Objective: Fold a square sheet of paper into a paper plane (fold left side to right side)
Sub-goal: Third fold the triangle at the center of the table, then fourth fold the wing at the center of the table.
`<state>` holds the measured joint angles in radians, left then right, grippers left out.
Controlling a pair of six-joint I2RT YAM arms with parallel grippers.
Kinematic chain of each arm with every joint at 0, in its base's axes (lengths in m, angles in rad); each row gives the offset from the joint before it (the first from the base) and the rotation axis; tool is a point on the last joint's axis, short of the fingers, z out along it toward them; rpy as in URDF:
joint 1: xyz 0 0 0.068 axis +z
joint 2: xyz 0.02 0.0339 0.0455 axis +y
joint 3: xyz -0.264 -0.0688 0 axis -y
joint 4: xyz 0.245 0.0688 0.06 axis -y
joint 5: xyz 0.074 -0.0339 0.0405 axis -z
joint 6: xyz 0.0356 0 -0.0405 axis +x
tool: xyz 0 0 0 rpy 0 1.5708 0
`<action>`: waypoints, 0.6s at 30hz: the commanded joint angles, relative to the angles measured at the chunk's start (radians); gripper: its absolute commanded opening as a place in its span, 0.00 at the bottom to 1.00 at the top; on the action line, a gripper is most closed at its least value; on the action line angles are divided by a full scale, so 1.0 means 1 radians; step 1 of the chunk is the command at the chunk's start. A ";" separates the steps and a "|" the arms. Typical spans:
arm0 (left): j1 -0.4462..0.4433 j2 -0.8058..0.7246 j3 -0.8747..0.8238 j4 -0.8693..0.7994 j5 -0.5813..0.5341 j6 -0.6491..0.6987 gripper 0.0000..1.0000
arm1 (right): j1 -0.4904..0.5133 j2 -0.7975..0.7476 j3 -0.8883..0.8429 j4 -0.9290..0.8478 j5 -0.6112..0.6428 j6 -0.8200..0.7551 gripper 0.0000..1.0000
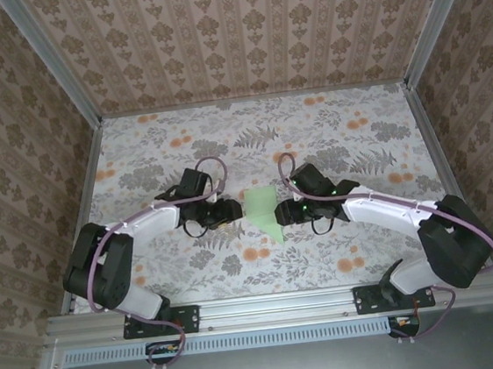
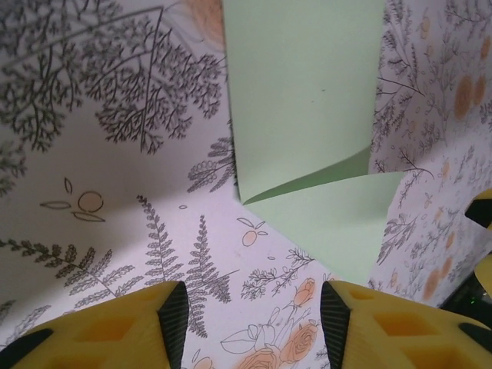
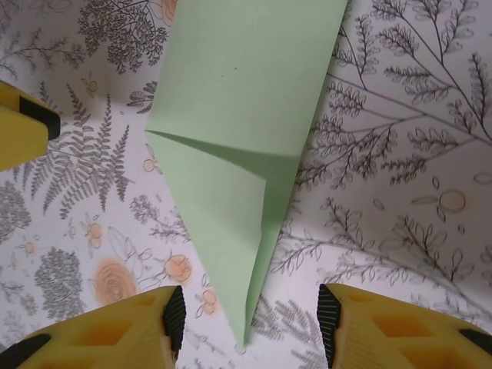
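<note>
Currently the paper plane [image 1: 263,211] lies flat on the desk [image 1: 348,139] at the middle of the overhead frame, with the left arm [image 1: 140,222] and the right arm [image 1: 381,207] reaching in from either side. From above, the left fingers [image 1: 225,211] sit just beside its left edge and the right fingers [image 1: 285,212] at its right edge. I cannot tell from there whether either touches the sheet.

On the left wrist camera, my two yellow fingers with black pads [image 2: 175,319] stand apart along the bottom of the frame, with nothing but printed cloth [image 2: 115,192] between them. The paper plane takes the upper middle and runs down toward the lower right, with a slanted fold crossing it at mid-frame. A bit of yellow from the other arm peeks in at the right edge.

On the right wrist camera, the fingers are likewise spread, at bottom left and bottom right. The paper comes down from the top centre and narrows to a sharp point that lies on the cloth in the gap between them, clear of both pads. A yellow finger of the left arm shows at the left edge.
</note>
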<state>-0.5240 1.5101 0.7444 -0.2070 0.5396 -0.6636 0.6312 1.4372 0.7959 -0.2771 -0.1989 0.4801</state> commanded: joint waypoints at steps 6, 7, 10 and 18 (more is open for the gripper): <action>-0.032 0.050 -0.013 0.146 0.044 -0.145 0.53 | -0.018 0.194 0.093 0.080 -0.098 -0.103 0.45; -0.034 0.056 -0.011 0.147 0.044 -0.147 0.53 | -0.019 0.212 0.100 0.088 -0.105 -0.100 0.44; -0.039 0.070 -0.008 0.145 0.041 -0.151 0.54 | -0.021 0.244 0.110 0.119 -0.137 -0.088 0.39; -0.048 0.098 0.011 0.121 0.033 -0.151 0.55 | -0.028 0.246 0.111 0.075 -0.098 -0.092 0.17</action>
<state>-0.5655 1.5803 0.7338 -0.0803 0.5652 -0.7944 0.6128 1.6806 0.8848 -0.1825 -0.3008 0.3943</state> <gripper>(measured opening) 0.548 0.174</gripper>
